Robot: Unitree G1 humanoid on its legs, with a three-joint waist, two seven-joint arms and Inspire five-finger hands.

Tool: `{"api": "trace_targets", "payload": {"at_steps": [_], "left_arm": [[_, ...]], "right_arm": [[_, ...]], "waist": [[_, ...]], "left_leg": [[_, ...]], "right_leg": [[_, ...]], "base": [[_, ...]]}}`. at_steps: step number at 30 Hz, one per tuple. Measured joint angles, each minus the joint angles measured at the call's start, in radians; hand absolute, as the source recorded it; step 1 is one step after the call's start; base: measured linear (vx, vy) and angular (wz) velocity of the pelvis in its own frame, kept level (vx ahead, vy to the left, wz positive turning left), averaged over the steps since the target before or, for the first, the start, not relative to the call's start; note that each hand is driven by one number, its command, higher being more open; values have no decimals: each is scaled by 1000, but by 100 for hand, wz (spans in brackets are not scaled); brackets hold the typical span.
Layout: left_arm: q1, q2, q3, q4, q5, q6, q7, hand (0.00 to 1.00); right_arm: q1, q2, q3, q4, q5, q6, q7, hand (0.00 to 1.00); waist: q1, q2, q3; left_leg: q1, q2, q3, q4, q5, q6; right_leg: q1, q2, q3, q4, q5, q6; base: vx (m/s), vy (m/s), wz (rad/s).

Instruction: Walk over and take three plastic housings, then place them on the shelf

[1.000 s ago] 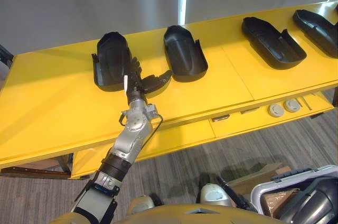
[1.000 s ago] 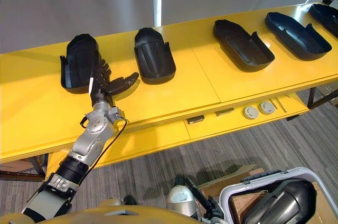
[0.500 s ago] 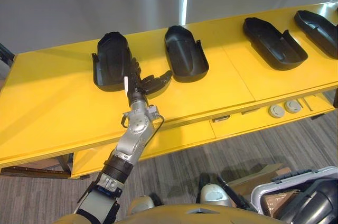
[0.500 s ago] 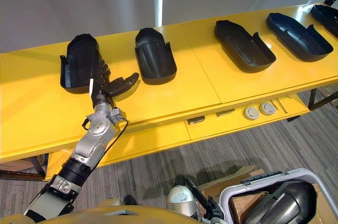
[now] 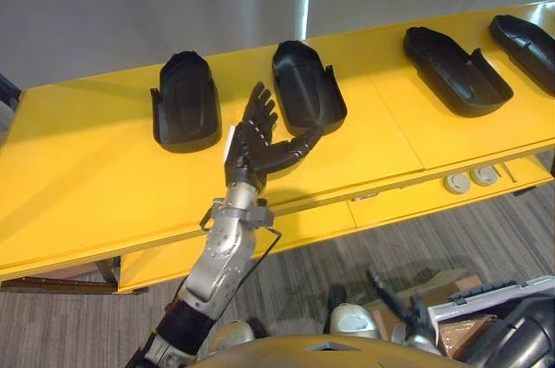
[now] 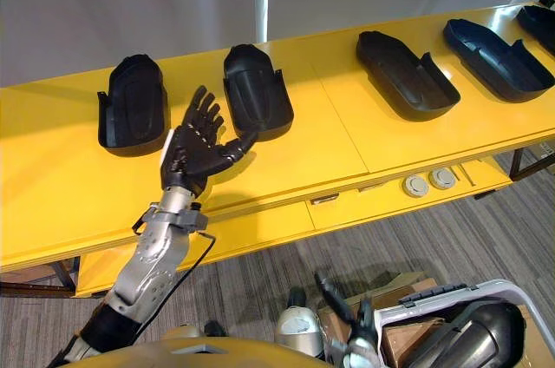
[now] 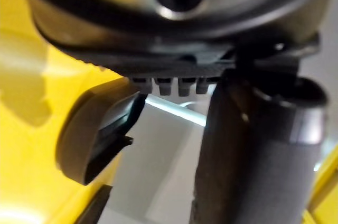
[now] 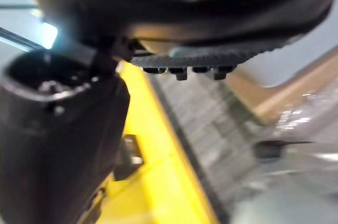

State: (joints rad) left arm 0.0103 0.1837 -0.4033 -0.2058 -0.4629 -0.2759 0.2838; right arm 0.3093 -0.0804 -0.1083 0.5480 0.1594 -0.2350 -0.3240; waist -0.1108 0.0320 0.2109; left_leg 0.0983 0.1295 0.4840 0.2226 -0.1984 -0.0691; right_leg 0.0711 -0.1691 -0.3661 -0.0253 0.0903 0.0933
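Several black plastic housings lie hollow side up in a row on the yellow table (image 5: 87, 177). The first housing (image 5: 184, 103) is at the left, the second (image 5: 309, 88) in the middle, a third (image 5: 457, 71) to the right and one more (image 5: 525, 40) at the far right. My left hand (image 5: 257, 141) hovers above the table between the first and second housings, open with its fingers spread and its thumb reaching toward the second one's near end. It holds nothing. One housing's end (image 7: 100, 129) shows past its thumb (image 7: 253, 155). My right hand (image 6: 349, 325) hangs low, open and free of any load.
A lower yellow shelf (image 5: 408, 199) runs under the tabletop and carries two round white discs (image 5: 468, 180). A grey-rimmed tote (image 6: 451, 312) and cardboard stand on the striped carpet at the lower right. A grey wall backs the table.
My left hand has lifted away from the first housing's right edge and moved right, toward the second housing, its fingers still spread. The right hand has shifted a little down low.
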Motion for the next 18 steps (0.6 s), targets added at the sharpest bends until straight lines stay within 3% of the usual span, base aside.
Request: {"api": "trace_targets", "payload": {"at_steps": [2,4,8,9,11,13,18], "left_arm": [[45,0,30,-18,11,-13,1,100],[82,3,68,-30,136,-12,40,100],[111,31,155,-38,407,6,132,100],[108,79,223,-63,563,58,170,100],[86,155,280,-81,636,104,176,100],[14,248,345,-81,663,184,157,100],[-148,430,435,-49,647,271,53,100]], "right_arm": [[-8,-5,-3,-96,-22,-39,-38,100],[-14,-5,-10,-167,-36,-84,-61,100],[-26,-5,-11,-183,-35,-90,-74,100],[-22,-5,-14,-166,-35,-75,-75,100],[-12,-9,-21,-135,-36,-53,-76,100],[-6,-38,-22,-68,-37,6,-77,100],[13,-74,-53,87,-37,133,-80,100]], "waist": [[9,-4,-28],[29,-14,-49],[41,-28,-67],[41,-28,-79],[41,-22,-92],[42,-12,-103],[43,4,-121]], "left_leg": [[0,1,0,-1,-1,1],[2,4,1,1,-1,0],[13,6,-2,2,-1,0],[13,5,-2,1,0,0],[12,4,-4,0,0,0],[10,2,-11,0,2,1],[9,-7,-18,-16,8,1]], "right_leg": [[7,3,-1,-14,7,0],[23,8,-5,-31,16,-1],[38,10,-9,-31,16,-2],[37,9,-10,-31,16,-2],[38,9,-13,-31,16,-2],[38,6,-17,-30,16,-2],[37,2,-18,-35,16,-2]], "base": [[-81,-12,0],[-68,-26,2],[-59,-8,3],[0,0,0],[-2,1,2],[0,6,6],[-6,8,4]]}}
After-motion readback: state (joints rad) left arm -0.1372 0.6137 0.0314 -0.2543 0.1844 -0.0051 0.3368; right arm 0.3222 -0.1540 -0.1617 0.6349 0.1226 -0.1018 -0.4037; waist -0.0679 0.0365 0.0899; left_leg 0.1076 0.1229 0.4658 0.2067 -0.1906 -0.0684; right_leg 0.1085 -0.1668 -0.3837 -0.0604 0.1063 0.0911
